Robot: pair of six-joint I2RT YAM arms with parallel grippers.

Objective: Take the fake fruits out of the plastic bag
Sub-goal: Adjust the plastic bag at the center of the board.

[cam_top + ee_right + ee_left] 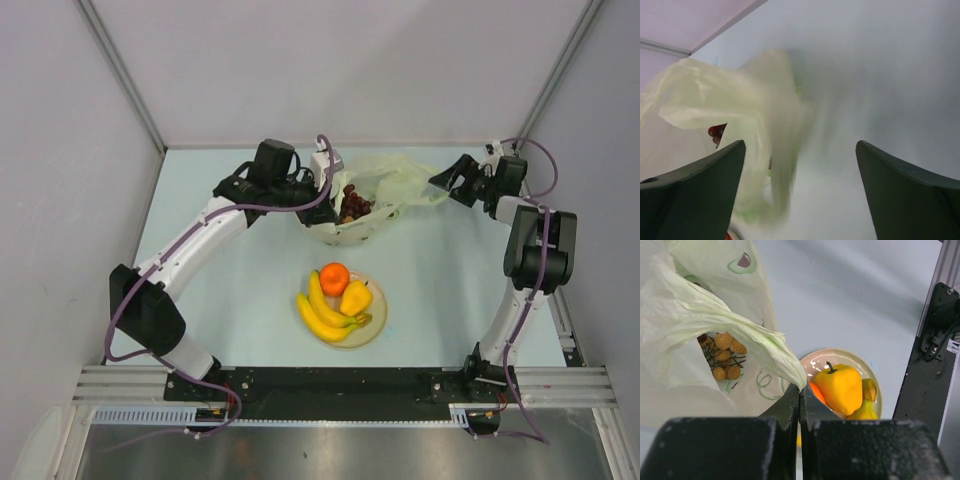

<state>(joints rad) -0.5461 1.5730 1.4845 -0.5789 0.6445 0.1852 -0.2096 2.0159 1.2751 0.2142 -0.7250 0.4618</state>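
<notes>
The plastic bag (392, 182), at twelve o'clock of the plate (383, 314), holds grapes (354, 203), brown stemmed bits (725, 357), perhaps more, while bananas (322, 312), orange (334, 278) and yellow lumpy fruit (355, 297) are out; left gripper (799, 392) pinches its rim, right gripper (800, 145) gapes at three o'clock.

Blurred across the right wrist view: the plastic bag (760, 115). Mostly hidden behind the left gripper (799, 390): the orange (816, 392).

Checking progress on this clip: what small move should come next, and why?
Probably close the open right fingers on the loose edge of the bag to pull it open. The left fingers pinch its rim, grapes and a brown cluster sit inside, and bananas and an orange already lie on the plate.
</notes>
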